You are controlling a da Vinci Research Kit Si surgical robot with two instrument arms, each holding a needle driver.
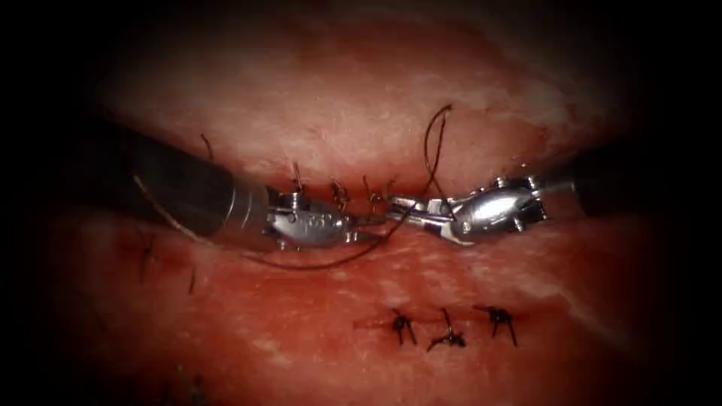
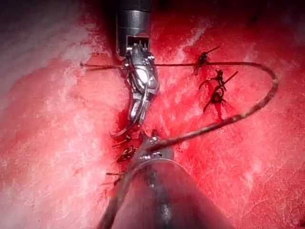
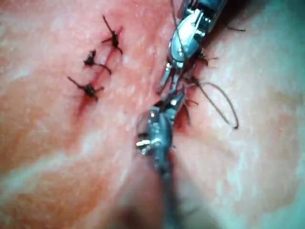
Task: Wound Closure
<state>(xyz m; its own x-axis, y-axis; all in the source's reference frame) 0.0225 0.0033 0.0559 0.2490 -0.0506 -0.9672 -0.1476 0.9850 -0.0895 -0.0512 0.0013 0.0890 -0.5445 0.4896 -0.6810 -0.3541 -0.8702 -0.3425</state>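
1. The needle cannot be made out; whether it sits in the tissue (image 1: 316, 98) cannot be told.
2. The thread (image 1: 316, 265) loops under the left tool (image 1: 368, 225), crosses the cut (image 1: 353, 188) between both tips, and curls up over the tissue's far side.
3. The left tool's and right tool's (image 1: 398, 207) tips meet at the thread; their jaw state cannot be told.
4. Three knots (image 1: 449, 328) sit nearer the tissue's front edge.

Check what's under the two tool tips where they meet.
Under the left tool and right tool lie the cut, its knots and thread. The tips cover the tissue beneath.
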